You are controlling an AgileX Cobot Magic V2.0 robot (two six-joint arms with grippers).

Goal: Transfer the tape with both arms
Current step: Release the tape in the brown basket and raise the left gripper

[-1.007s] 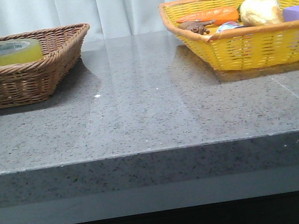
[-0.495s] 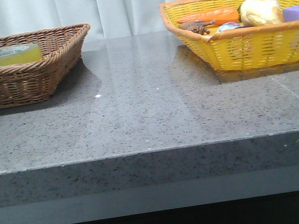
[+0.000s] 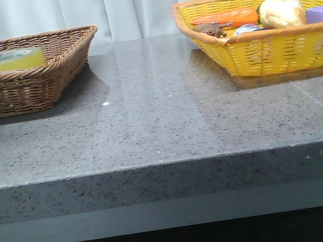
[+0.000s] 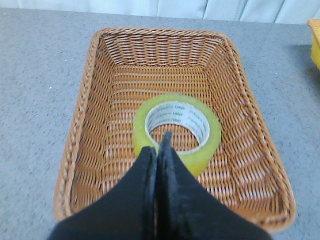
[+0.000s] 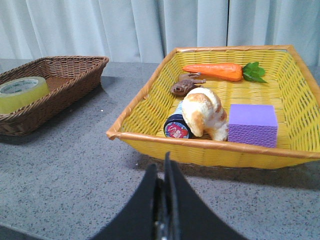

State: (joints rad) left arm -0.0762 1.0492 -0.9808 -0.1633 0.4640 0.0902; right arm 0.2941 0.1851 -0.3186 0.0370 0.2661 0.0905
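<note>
The brown wicker basket (image 4: pixel 175 125) holds the tape (image 4: pixel 177 131) lying flat near its middle, apparently delivered, while above it the left gripper (image 4: pixel 158 150) hangs closed and empty, as does the right gripper (image 5: pixel 165 175) beside the yellow basket (image 5: pixel 225 145).

Soft, even light is falling from above, leaving pale glare on the table (image 3: pixel 148 117). Faint shadows are gathering under both baskets; focus is staying sharp.
</note>
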